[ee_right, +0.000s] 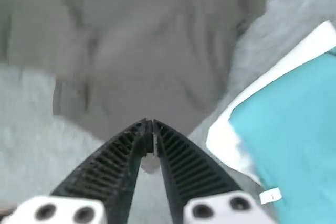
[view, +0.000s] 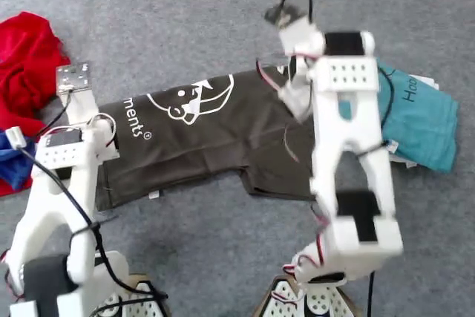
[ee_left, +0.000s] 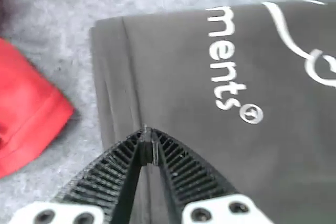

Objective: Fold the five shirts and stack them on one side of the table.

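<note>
Nearest the robot side of the table, the bases of the left arm (view: 56,206) and the right arm (view: 349,176) are seen standing on the grey felt (view: 223,257) that covers it. Just beyond them a dark shirt (view: 200,139) with a white print is lying folded in half lengthwise across the middle of the table, with its printed side up and one sleeve turned towards the bases.

The left gripper (ee_left: 147,139) is held over the hem end of this dark shirt, beside the printed letters. Its ribbed fingers (ee_left: 178,166) are pressed together; it cannot be told whether any cloth is caught between them. The right gripper (ee_right: 149,129) is held at the opposite end of the dark shirt, at its edge. Its fingers (ee_right: 184,163) are likewise closed against each other, with no gap at the tips.

To the left of the left arm a blue cloth (view: 11,165) is seen at the table's edge, and farther back a red shirt (view: 26,57) is lying crumpled, near the dark shirt's hem. On the right side a folded teal shirt (view: 419,120) is laid on top of a white shirt (view: 423,79), and this small stack lies just beside the dark shirt.
</note>
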Available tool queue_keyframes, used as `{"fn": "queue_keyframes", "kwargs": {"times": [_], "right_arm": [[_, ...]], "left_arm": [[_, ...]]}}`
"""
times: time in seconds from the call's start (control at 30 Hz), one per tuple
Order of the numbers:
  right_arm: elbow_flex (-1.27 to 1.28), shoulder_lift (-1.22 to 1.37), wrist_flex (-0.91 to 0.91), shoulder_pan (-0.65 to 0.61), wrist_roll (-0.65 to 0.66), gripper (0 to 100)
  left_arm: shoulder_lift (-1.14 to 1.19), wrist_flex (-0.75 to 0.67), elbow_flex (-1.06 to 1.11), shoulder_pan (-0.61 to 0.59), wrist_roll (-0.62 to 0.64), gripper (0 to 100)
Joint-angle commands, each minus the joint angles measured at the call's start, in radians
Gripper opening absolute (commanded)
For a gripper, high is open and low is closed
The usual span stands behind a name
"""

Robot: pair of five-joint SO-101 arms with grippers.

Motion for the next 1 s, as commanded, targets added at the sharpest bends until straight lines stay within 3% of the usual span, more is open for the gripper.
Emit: {"fn": "queue_keyframes", "kwargs": {"times": [0.0,0.1,0.27,0.6,0.97], "right_arm": [[0.265,-0.203,-0.054,-0.012,0.196,1.8],[0.461,-0.308,-0.092,-0.009,0.318,6.0],[0.723,-0.455,-0.161,-0.040,0.446,25.4],[1.027,-0.449,-0.456,-0.146,0.462,24.3],[1.021,-0.407,-0.462,-0.157,0.690,24.3]], "left_arm": [[0.014,-0.028,-0.031,-0.039,0.032,3],[0.015,-0.028,-0.031,-0.042,0.032,3],[0.015,-0.029,-0.028,-0.042,0.032,3],[0.015,-0.083,0.004,-0.019,0.031,3],[0.015,-0.083,0.004,-0.021,0.026,3]]}}
